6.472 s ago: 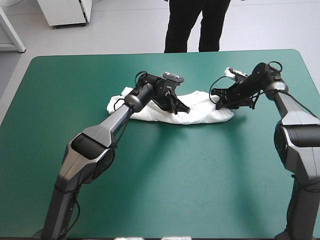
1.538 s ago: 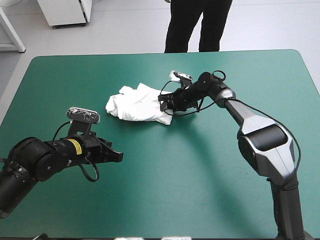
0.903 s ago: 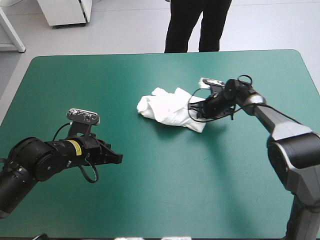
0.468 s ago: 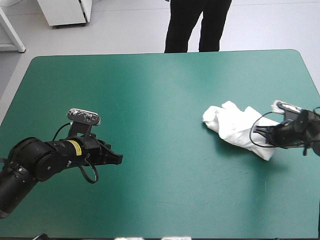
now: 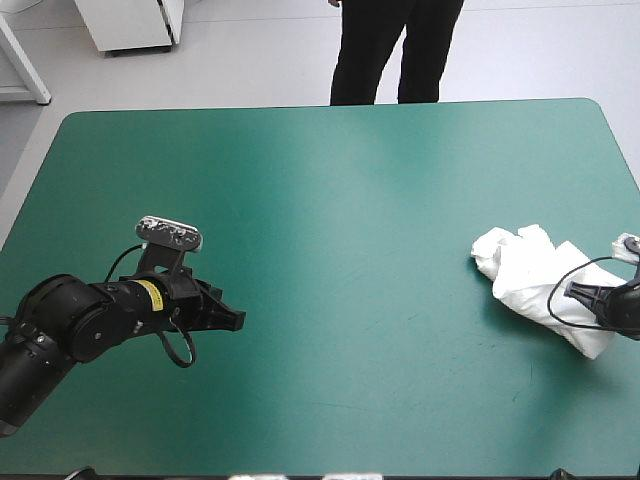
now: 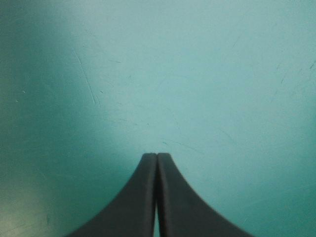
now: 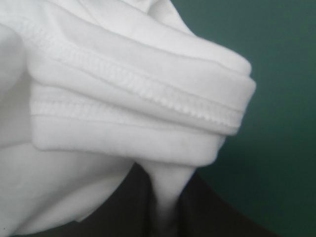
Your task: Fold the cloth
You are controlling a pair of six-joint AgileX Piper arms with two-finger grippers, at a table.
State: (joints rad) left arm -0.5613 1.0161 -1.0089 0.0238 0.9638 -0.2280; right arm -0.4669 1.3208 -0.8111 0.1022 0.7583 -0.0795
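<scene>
The right gripper (image 5: 585, 298), pinching the folded T-shirt (image 5: 530, 275), has dragged it aside, so folding looks done; the left gripper (image 6: 157, 165) is closed, empty.

**Soft white knit on a matt teal-green cover**

The T-shirt (image 5: 535, 285), at the right of the high view, is white cloth, soft and limp, bunched into thick creased folds. In the right wrist view its hems show a fine knit with raised rows of stitching, matt all over. The surface's teal-green cover (image 5: 350, 200) looks smooth and matt, with a faint pale sheen toward the upper middle of the high view. Ahead of the left gripper (image 6: 157, 156) it carries fine hairline scratches. That gripper's fingers (image 6: 140, 197) are black, smooth and dull, like rubber or matt plastic. The left arm's casing (image 5: 70, 335), at lower left, is a glossier black.
</scene>
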